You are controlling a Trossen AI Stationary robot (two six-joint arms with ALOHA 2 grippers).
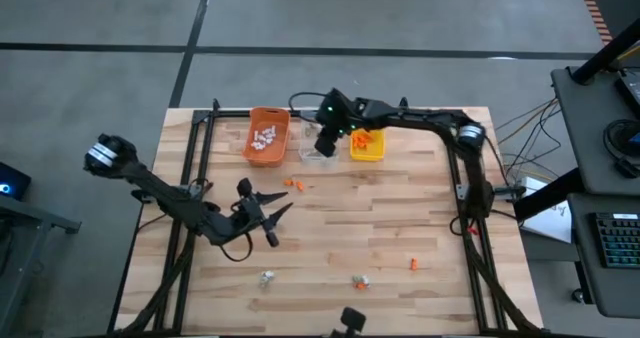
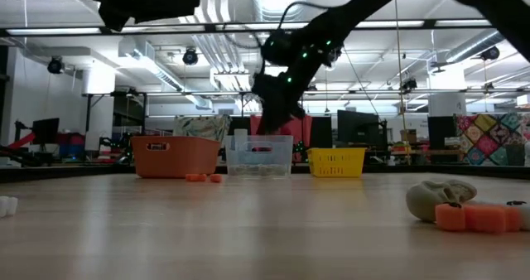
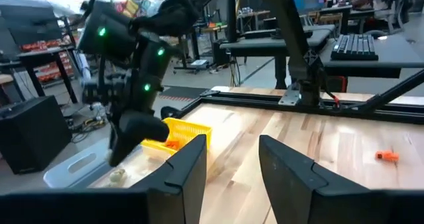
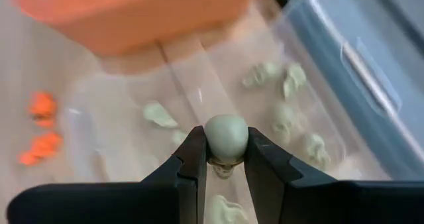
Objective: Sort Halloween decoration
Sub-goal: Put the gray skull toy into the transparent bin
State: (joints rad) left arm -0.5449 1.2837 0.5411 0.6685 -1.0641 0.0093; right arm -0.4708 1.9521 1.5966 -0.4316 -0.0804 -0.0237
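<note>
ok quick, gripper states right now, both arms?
Left gripper: open, empty, above the bare table.
Right gripper: shut on a grey-tan skull trinket, over the clear bin.

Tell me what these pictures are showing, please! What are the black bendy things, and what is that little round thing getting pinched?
Those are two robot arms at a wooden table, each ending in a two-finger pincer called a gripper. One picture looks down from above, one looks level across the tabletop, and two come from cameras on the arms' wrists.

At the far edge stand three bins: an orange bin with white trinkets, a clear bin with grey-tan ones, and a yellow bin with orange ones. More small trinkets lie scattered on the wood.

The right gripper hangs over the clear bin, pinching a grey-tan trinket that looks like a tiny skull. The left gripper waits over the middle-left of the table, fingers open, holding nothing.
</note>
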